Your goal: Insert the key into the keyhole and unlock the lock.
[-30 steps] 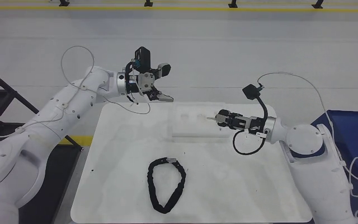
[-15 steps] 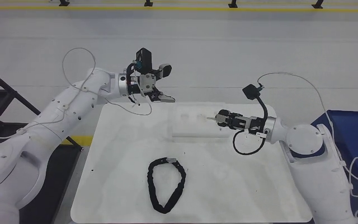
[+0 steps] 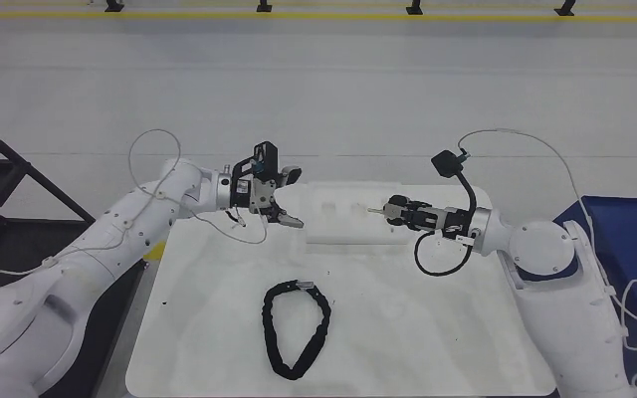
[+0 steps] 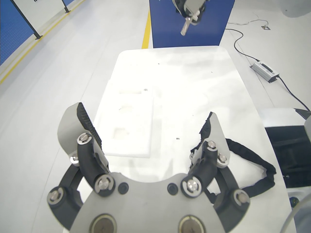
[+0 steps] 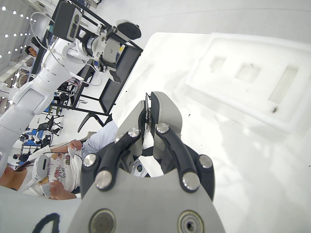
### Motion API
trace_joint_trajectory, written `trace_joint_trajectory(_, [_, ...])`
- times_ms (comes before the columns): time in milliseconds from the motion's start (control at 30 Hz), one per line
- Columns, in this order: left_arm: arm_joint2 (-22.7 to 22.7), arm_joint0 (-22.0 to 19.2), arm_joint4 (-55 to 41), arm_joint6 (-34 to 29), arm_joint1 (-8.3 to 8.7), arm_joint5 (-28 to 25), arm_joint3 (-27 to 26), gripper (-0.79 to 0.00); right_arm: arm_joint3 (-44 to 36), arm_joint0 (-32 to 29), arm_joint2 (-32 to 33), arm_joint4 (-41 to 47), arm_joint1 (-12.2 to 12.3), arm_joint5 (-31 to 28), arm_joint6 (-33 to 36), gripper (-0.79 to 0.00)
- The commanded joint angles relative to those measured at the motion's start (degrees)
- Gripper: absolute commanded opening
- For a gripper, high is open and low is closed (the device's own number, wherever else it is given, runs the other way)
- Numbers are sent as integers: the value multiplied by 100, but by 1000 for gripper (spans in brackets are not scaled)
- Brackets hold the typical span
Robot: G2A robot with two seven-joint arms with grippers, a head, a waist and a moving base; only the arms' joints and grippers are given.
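**Q.** While the key [image 4: 185, 28] sits pinched in the right gripper [image 3: 396, 211], fingers closed on its head and blade pointing toward 9 o'clock, how much of the task is done?

**A.** Only the pick-up, by judgement. The chain lock [image 3: 296, 328] lies as a closed loop at 6 o'clock on the table [image 3: 448, 328], well apart from the key. Which part of it takes the key cannot be told. Insertion and turning are both left.

**Q.** And the left gripper [image 4: 145, 110]?

**A.** Spread wide, holding nothing, above the table's 11 o'clock edge. It will probably have to steady the lock.

**Q.** Room to move?

**A.** Bare table lies between both grippers and the lock. The foam tray [image 3: 343, 231] sits at 12 o'clock, beneath the key's tip as seen from above, and its raised rim must be cleared. The lock is near the 6 o'clock edge, so a push could slide it off.
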Motion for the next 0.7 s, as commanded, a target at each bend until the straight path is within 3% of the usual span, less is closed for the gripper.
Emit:
trace_joint_trajectory(0, [-19,136,124,0,20,1,-13,0,0,0,0,0,0,0,0,-785])
trace_joint_trajectory(333, [103,506,478,74,56,1,-33,0,0,0,0,0,0,0,0,-785])
trace_joint_trajectory(533, [463,542,193,-64,56,1,1,0,0,0,0,0,0,0,0,-785])
trace_joint_trajectory(667, [463,551,159,-101,55,1,-6,0,0,0,0,0,0,0,0,-785])
